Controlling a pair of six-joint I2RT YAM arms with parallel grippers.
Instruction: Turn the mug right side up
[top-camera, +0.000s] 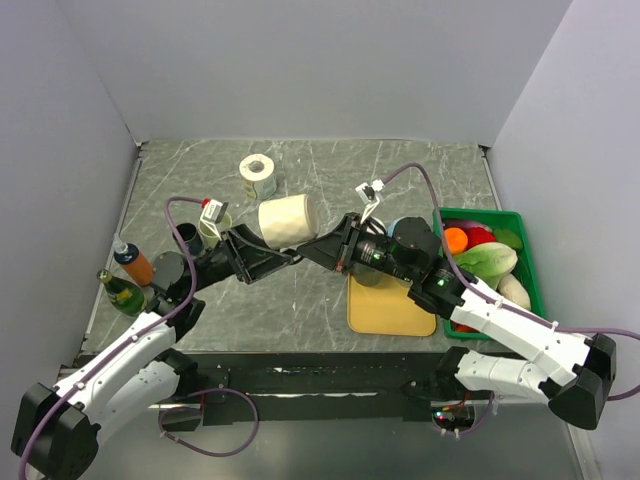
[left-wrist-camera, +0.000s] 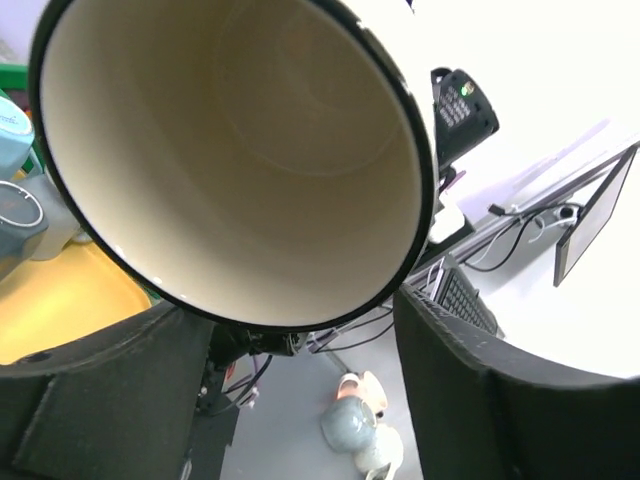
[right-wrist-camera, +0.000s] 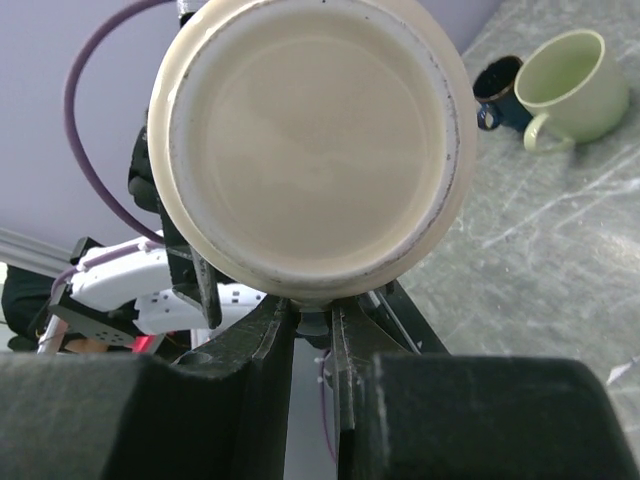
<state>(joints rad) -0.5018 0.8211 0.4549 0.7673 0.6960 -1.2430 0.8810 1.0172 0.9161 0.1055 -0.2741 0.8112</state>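
Observation:
The cream mug (top-camera: 288, 220) is held in the air on its side over the middle of the table. The right wrist view shows its flat base (right-wrist-camera: 310, 140). My right gripper (right-wrist-camera: 315, 320) is shut on a narrow part under the base, apparently the handle; it also shows in the top view (top-camera: 320, 250). The left wrist view looks into the mug's open mouth (left-wrist-camera: 230, 150). My left gripper (left-wrist-camera: 300, 340) is open, its jaws spread wide just below the rim; I cannot tell whether they touch it. In the top view it (top-camera: 283, 258) sits under the mug's left end.
A pale green mug (top-camera: 213, 222), a dark cup (top-camera: 190, 238), an orange bottle (top-camera: 133, 262) and a green bottle (top-camera: 122, 292) stand at the left. A white roll (top-camera: 258, 170) is behind. A yellow board (top-camera: 390, 305) and a green bin (top-camera: 525, 262) of produce are at the right.

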